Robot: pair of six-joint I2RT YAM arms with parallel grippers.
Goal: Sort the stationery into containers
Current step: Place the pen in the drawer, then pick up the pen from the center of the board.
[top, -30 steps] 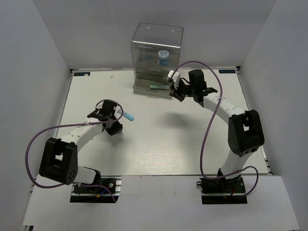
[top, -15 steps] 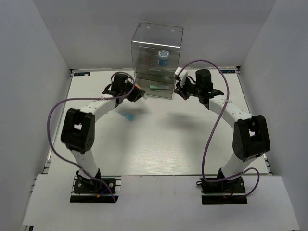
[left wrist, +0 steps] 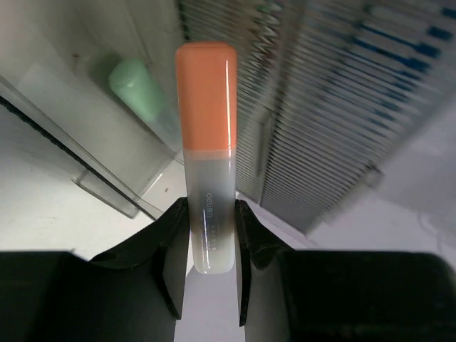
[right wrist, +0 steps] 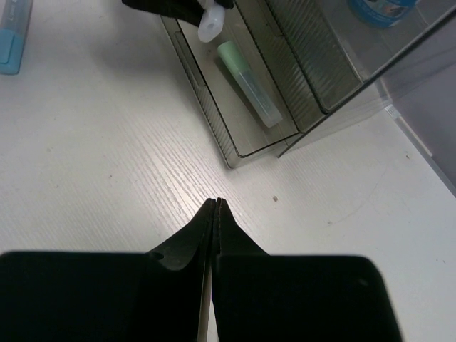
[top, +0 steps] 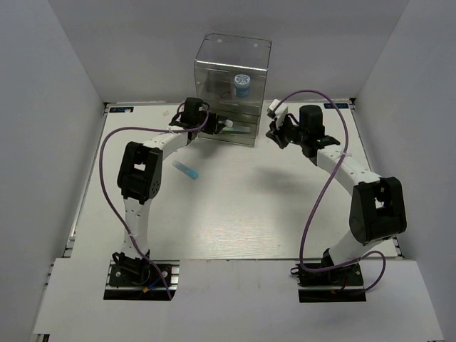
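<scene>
My left gripper point(left wrist: 209, 246) is shut on a white marker with an orange cap point(left wrist: 206, 100). It holds the marker over the open bottom drawer point(right wrist: 235, 139) of the clear container point(top: 231, 68). A green marker point(right wrist: 249, 82) lies in that drawer and also shows in the left wrist view point(left wrist: 139, 85). The marker's white end point(right wrist: 209, 25) pokes out between the gripper's fingers. A round blue-white pot point(top: 242, 85) sits higher in the container. A blue-capped marker point(top: 187, 169) lies on the table. My right gripper point(right wrist: 216, 205) is shut and empty, right of the drawer.
The grey ribbed drawer stack point(left wrist: 342, 107) stands just right of the held marker. White walls enclose the table point(top: 235, 214) on three sides. The right arm point(top: 335, 160) arches along the right side, its cable looping above it.
The left arm swung from the table's left middle up to the container, carrying the orange-capped marker. The right gripper drew back from the drawer toward the right and closed fully.
</scene>
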